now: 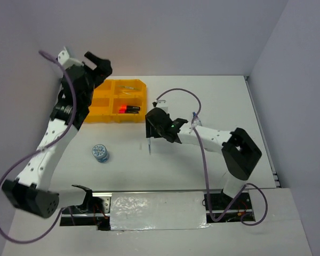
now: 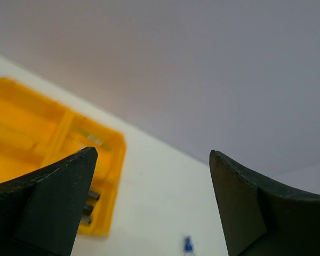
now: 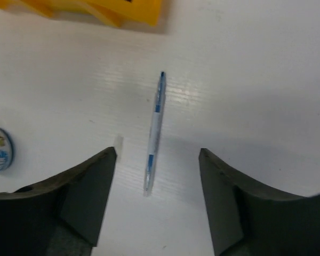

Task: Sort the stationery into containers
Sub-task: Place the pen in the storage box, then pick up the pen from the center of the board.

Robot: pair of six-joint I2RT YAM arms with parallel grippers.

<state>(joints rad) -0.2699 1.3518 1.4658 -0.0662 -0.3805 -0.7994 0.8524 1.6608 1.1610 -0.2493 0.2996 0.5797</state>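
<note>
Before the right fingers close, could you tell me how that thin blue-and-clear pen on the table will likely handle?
Probably stiff and light: the thin blue-and-clear plastic pen lies straight and slender. On the smooth white table, it may roll or skid if the right fingers touch unevenly.

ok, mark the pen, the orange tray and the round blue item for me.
pen [image 3: 155,130], right wrist view, mid-barrel.
orange tray [image 1: 103,99], top view, bare compartment floor.
round blue item [image 1: 100,153], top view, its top face.
</note>
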